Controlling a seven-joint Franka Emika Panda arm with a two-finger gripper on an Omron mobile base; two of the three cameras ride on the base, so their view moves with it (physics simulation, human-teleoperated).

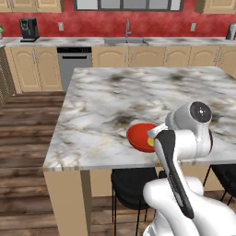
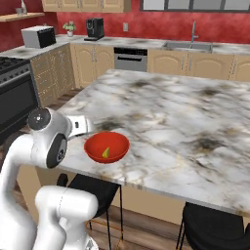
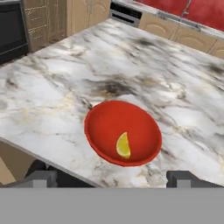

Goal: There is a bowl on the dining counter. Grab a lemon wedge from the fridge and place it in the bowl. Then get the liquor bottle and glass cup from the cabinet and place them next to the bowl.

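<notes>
The fingers (image 3: 41, 178) are seen spread wide and empty at the bottom of the hand view, one tip low on each side, with nothing gripped between them. Between and beyond them the lemon wedge (image 3: 123, 145) is found lying inside the bowl (image 3: 105, 120), on the half of the red floor nearer the camera, clear of both fingertips and untouched. The wedge is judged to be light, soft and somewhat slippery, easily crushed; were it to be taken up again, a gentle pinch across its thick middle would be called for, though this part of the task appears done. The bowl is judged stiff and light, liable to slide on the polished stone if nudged at the rim. It is set close to the near edge of the dining counter (image 3: 144, 74), whose veined marble top stretches away behind it. In the right base view the gripper (image 2: 78, 124) is seen just beside the bowl's rim on the arm's side, apart from it. Dark stools (image 2: 215, 224) are tucked under the counter edge. The bottle and cup cannot be made out from here.
</notes>
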